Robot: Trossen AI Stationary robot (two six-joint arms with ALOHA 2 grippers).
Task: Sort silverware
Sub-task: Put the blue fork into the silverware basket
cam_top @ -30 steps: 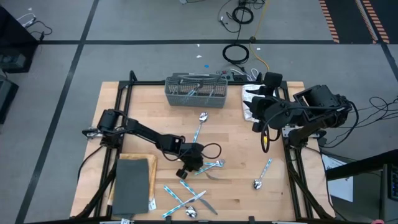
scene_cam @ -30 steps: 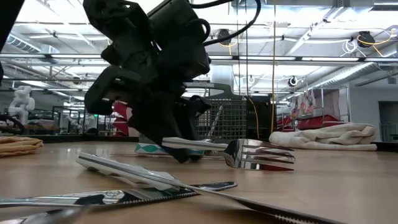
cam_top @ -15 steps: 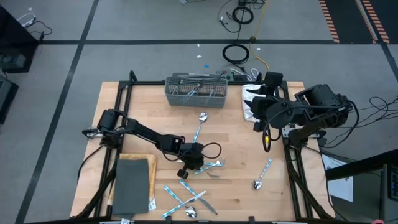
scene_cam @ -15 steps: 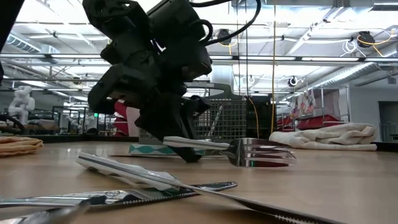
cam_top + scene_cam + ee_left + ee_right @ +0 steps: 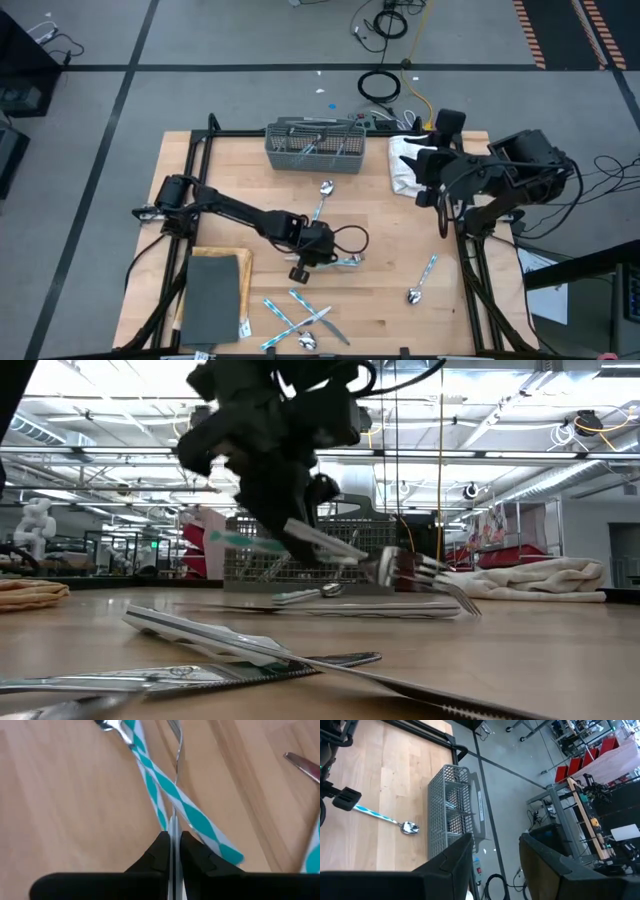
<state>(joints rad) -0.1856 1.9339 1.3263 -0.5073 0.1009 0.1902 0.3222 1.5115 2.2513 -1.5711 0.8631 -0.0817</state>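
Gripping a shiny metal fork with teal-and-white patterned handle (image 5: 400, 567), left gripper (image 5: 318, 250) pinched narrow on its thin edge, lifted off pale wood-grain table (image 5: 380, 300) near centre, tines tilted down. More patterned silverware (image 5: 295, 320) scattered flat near front edge. Right gripper (image 5: 440, 160) parked over white folded towel (image 5: 405, 170), fingers spread apart.

Dark jointed arms, looping black cables

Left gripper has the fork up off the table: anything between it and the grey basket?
Only a spoon lies flat on the table along that line; the left gripper holds the fork lifted, so nothing visible blocks the way to the basket.
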